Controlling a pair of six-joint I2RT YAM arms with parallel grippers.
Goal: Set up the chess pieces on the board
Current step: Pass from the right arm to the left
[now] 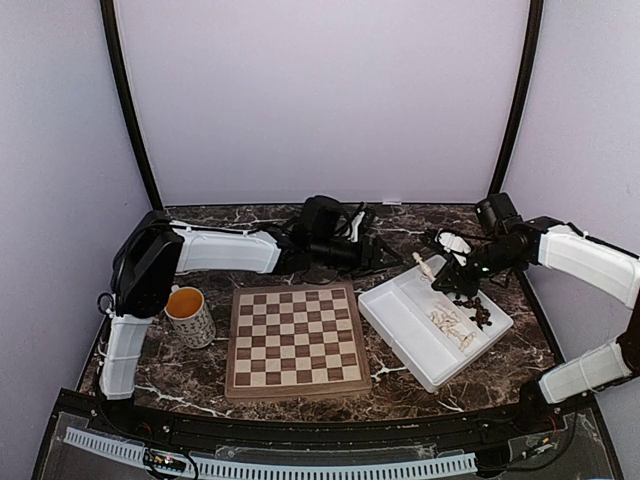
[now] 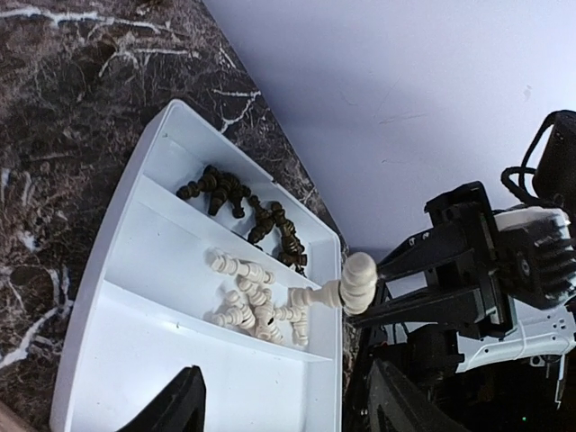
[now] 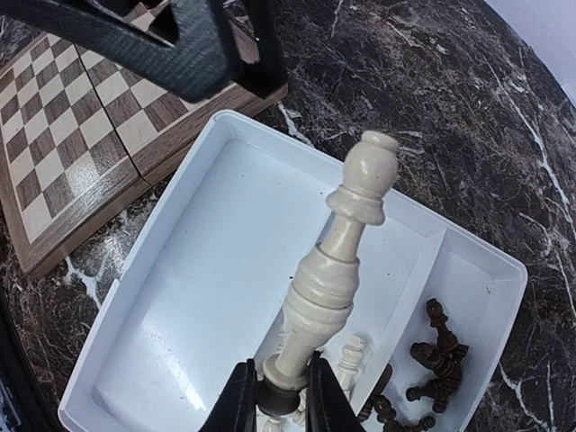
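Note:
My right gripper [image 3: 274, 396] is shut on the base of a pale cream chess piece [image 3: 335, 270] and holds it above the white tray [image 3: 180, 297]; the piece points up and away. In the top view the right gripper [image 1: 447, 278] is over the tray's far end with that piece [image 1: 425, 267]. My left gripper [image 2: 288, 416] is open and empty, hovering behind the board's far right corner [image 1: 380, 255]. It looks at the held cream piece [image 2: 353, 283]. Cream pieces [image 2: 256, 310] and dark brown pieces [image 2: 256, 216] lie in separate tray compartments. The board [image 1: 295, 340] carries no pieces.
A mug with an orange inside [image 1: 190, 315] stands left of the board. The white tray [image 1: 400, 325] lies right of the board, its largest compartment empty. The left gripper's fingers [image 3: 198, 45] hang close above the tray's upper left corner in the right wrist view. Cables [image 1: 345, 215] lie behind the board.

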